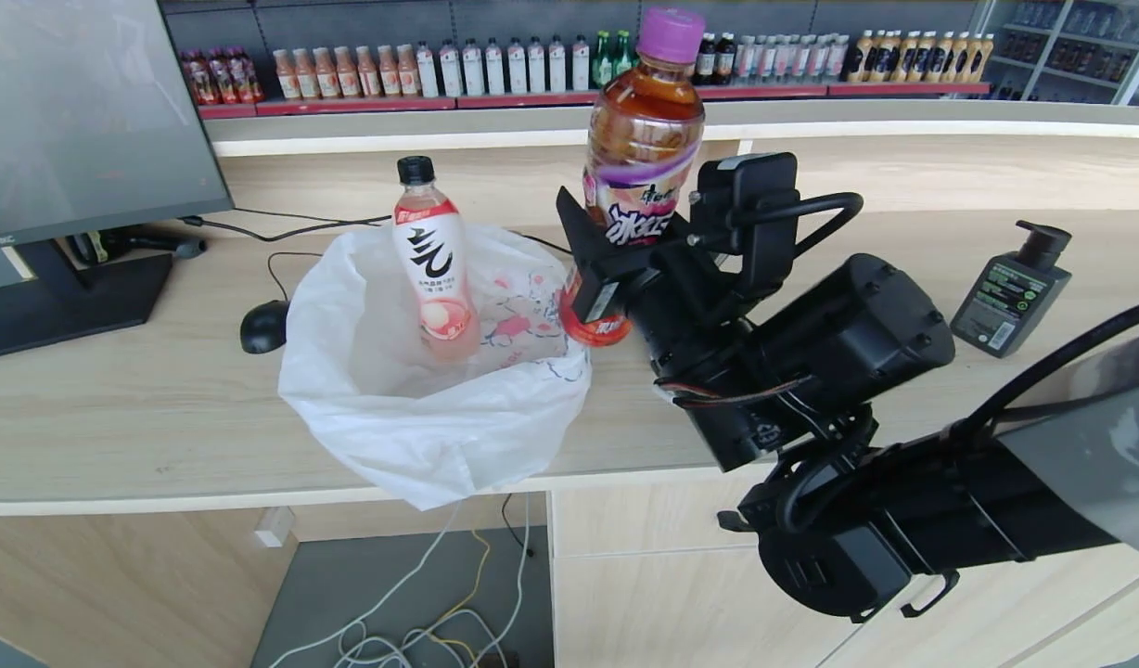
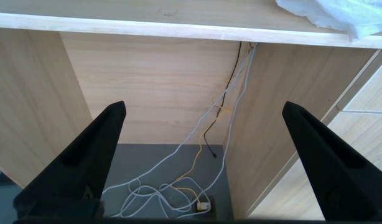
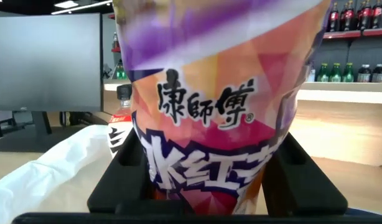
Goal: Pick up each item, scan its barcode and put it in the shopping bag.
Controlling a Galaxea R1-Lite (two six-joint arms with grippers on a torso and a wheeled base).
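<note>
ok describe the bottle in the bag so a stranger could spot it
On the wooden counter, right of the monitor, sits an open white shopping bag. Standing upright inside it is a slim bottle of pale pink drink with a white label. Its black cap sets it apart from the purple-capped bottle in the right gripper.

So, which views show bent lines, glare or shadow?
Head view: the counter edge bows, a wide-angle effect; the monitor has dull sheen. Left wrist view: the recess under the counter is lightly shaded. Right wrist view: ceiling lights glare.
</note>
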